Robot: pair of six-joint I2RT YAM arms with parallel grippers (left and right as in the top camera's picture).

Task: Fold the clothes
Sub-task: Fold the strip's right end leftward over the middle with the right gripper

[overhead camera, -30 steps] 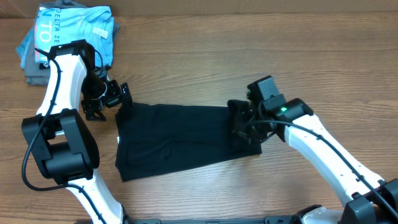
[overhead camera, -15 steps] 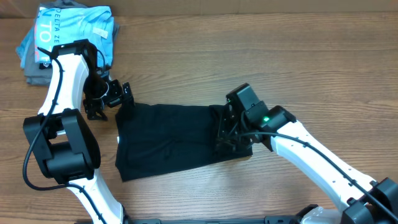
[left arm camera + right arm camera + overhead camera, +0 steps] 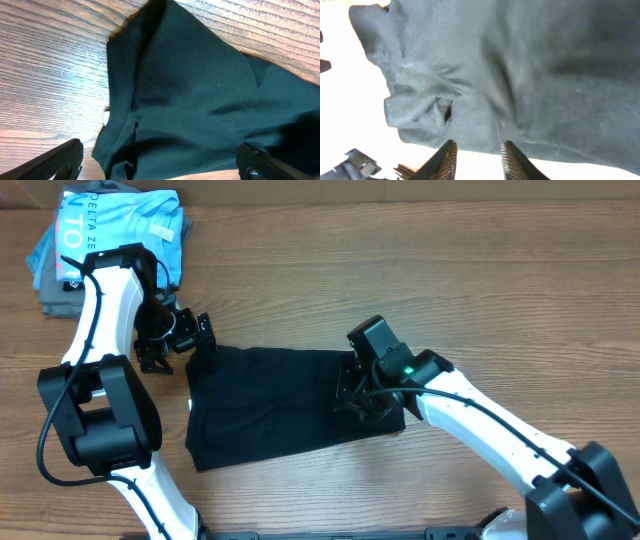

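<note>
Black T-shirt (image 3: 270, 405) lies as rough rectangle, flat on worktop (image 3: 420, 270), near centre. Your left hand (image 3: 159, 162) is splayed wide, empty, at shirt's 10 o'clock corner. Your right hand (image 3: 477, 159) is at shirt's 3 o'clock edge, fingers slightly parted, nothing between; cloth bunched just beyond. Light blue T-shirt (image 3: 110, 225) at worktop's 10 o'clock, well apart.

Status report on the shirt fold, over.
Left pincer open, by the black T-shirt corner. Right pincer open, empty, at its other end. Light blue T-shirt apart, far corner.
</note>
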